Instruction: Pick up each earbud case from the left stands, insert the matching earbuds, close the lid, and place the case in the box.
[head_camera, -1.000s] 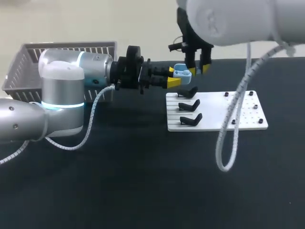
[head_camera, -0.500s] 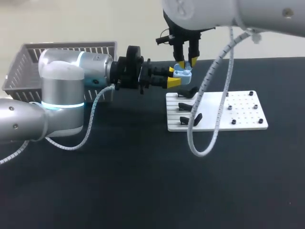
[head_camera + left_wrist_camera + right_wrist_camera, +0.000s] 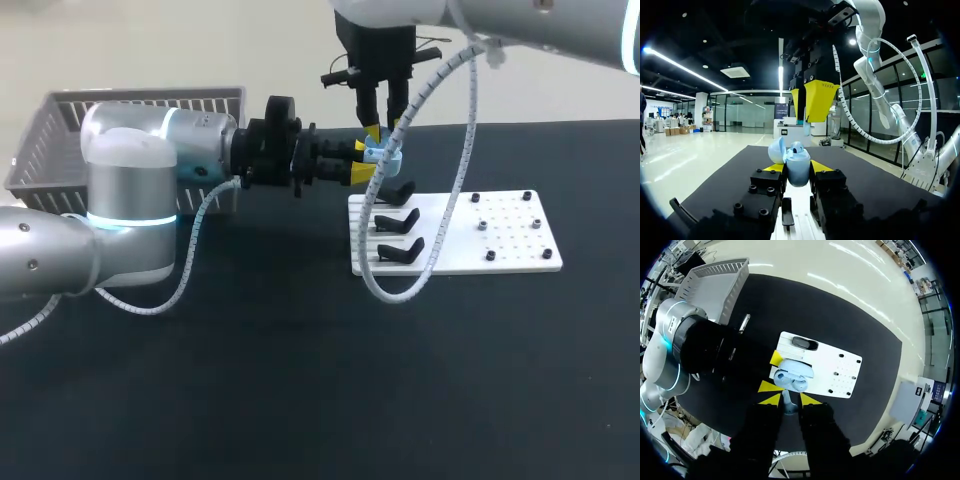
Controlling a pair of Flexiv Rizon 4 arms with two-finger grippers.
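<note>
A black table (image 3: 300, 380) is carrying a white board (image 3: 510, 240) lying flat right of the middle, black stands (image 3: 400, 250) lining the board's left edge, while a grey slatted basket (image 3: 60, 130) is sitting at the far left corner, well apart.

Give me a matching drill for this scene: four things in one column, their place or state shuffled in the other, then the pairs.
1. earbud case
2. basket
3. white board
4. right gripper

a. carries three black stands
b. just above the open case, shut on an earbud
c. far left of the white board
d. lid open, clamped in the left gripper

Pairs: 1-d, 2-c, 3-a, 4-b.
</note>
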